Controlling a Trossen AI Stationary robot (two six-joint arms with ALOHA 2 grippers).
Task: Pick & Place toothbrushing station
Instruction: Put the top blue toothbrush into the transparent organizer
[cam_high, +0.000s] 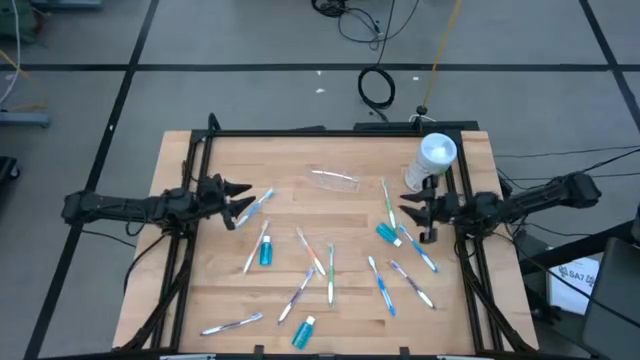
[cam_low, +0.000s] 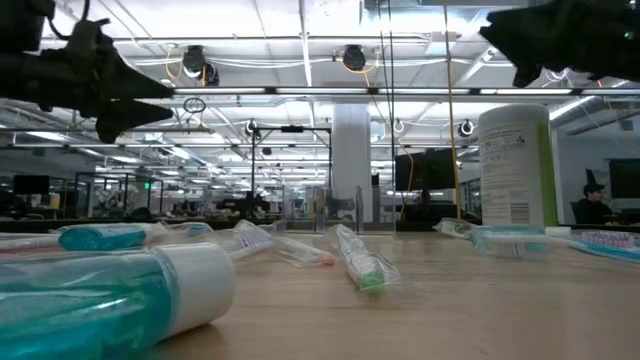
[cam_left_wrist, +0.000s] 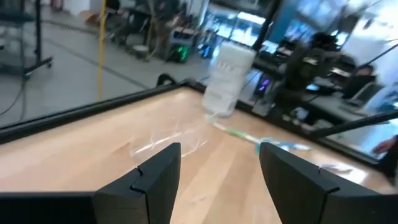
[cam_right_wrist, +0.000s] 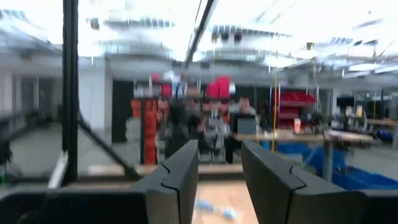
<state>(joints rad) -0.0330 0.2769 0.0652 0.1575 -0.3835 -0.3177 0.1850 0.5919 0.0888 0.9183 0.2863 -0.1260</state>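
Two empty grippers are being held open: left gripper (cam_high: 243, 203) beside a toothbrush (cam_high: 256, 204), right gripper (cam_high: 408, 212) near the white bottle (cam_high: 431, 160).

The table (cam_high: 330, 200) is pale wood with a smooth matt grain, edged by a black metal frame (cam_high: 330, 131). At two o'clock the canister (cam_high: 430, 165) looks like white plastic with a printed label. The toothbrushes (cam_high: 330, 272) are glossy coloured plastic. Near six o'clock the tube (cam_high: 304, 332) is translucent teal with a white cap.
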